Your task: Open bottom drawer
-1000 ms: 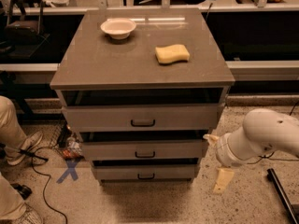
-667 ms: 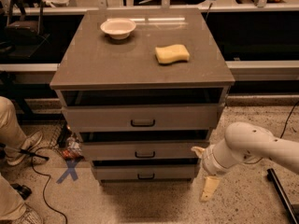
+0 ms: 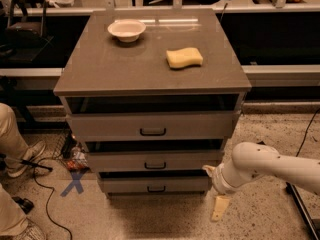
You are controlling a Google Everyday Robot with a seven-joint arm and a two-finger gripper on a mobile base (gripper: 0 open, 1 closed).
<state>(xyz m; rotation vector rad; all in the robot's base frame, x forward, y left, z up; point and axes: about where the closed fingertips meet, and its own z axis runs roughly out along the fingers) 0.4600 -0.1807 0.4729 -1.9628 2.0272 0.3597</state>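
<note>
The bottom drawer point(image 3: 155, 185) is the lowest, shallowest front of the grey cabinet point(image 3: 150, 64), with a small dark bar handle point(image 3: 156, 188). It sits nearly flush, with a thin dark gap above it. My gripper point(image 3: 216, 194) hangs from the white arm point(image 3: 270, 164) at the cabinet's lower right corner, just right of the bottom drawer's end. One cream finger point(image 3: 219, 207) points down toward the floor; another tip shows near the middle drawer's right end.
Above are the middle drawer point(image 3: 152, 161) and the tall top drawer point(image 3: 150, 126). A white bowl point(image 3: 127, 30) and a yellow sponge point(image 3: 184, 57) lie on top. A person's legs point(image 3: 12, 149), cables and a blue X point(image 3: 73, 183) are left.
The arm and gripper have moved left, from beside the cabinet toward its lower right corner. The drawers have not moved.
</note>
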